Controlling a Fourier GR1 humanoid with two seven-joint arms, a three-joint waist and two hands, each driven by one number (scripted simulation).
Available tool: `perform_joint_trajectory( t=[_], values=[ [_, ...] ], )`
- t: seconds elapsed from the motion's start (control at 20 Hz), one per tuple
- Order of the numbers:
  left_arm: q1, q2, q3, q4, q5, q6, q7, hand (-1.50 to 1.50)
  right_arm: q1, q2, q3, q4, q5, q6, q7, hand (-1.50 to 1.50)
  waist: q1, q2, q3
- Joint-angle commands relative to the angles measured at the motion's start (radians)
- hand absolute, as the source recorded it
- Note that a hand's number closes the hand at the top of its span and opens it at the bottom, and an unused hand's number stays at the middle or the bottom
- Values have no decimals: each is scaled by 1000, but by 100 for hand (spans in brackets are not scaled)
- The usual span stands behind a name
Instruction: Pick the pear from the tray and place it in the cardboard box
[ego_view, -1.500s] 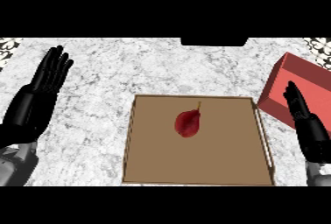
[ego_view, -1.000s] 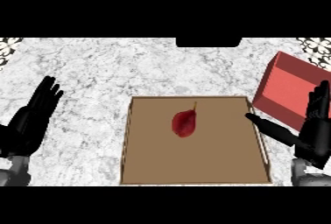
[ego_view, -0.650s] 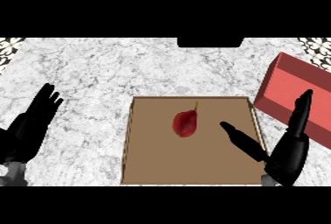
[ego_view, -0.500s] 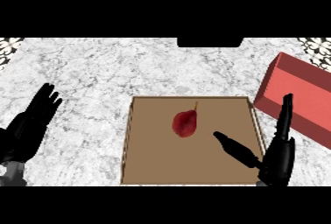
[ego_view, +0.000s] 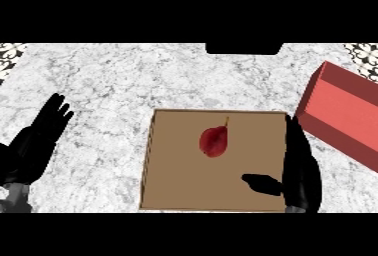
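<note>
Head view: a flat brown tray (ego_view: 170, 195) lies on the white marbled counter (ego_view: 148, 80), and the only thing in it is the pear (ego_view: 214, 141), a little above the tray's middle. The pear is dark red, rounded at the lower end, with a thin stem pointing toward the tray's far edge. The red cardboard box (ego_view: 347, 115) sits at the right, just beyond the tray's right corner; its inside can be seen. The right robot hand (ego_view: 299, 170) is over the tray's right side, fingers straight, thumb spread toward the pear, not touching it. The left robot hand (ego_view: 37, 145) rests spread at the left edge, well apart from the tray.
</note>
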Motion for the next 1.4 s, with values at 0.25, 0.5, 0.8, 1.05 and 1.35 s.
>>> perform_joint_trajectory(
  t=[0.25,0.5,0.8,1.05,1.35],
  values=[
    [12,-15,-19,1,-15,-10,-4,0,-324,179,44,-12,31,494,584,-150,26,2,8],
    [-14,-23,-7,-17,-8,11,36,0,-450,181,2,15,-108,555,712,-150,7,0,11],
    [-7,1,32,-2,10,-31,33,0,-496,182,-32,121,-156,555,715,-150,1,0,11],
    [-7,15,58,-13,19,-44,49,0,-523,183,-21,171,-174,516,715,-150,0,-2,11],
    [46,-32,47,13,-22,-45,-9,0,-495,183,39,174,-162,461,716,-150,-2,0,13]
  ],
)
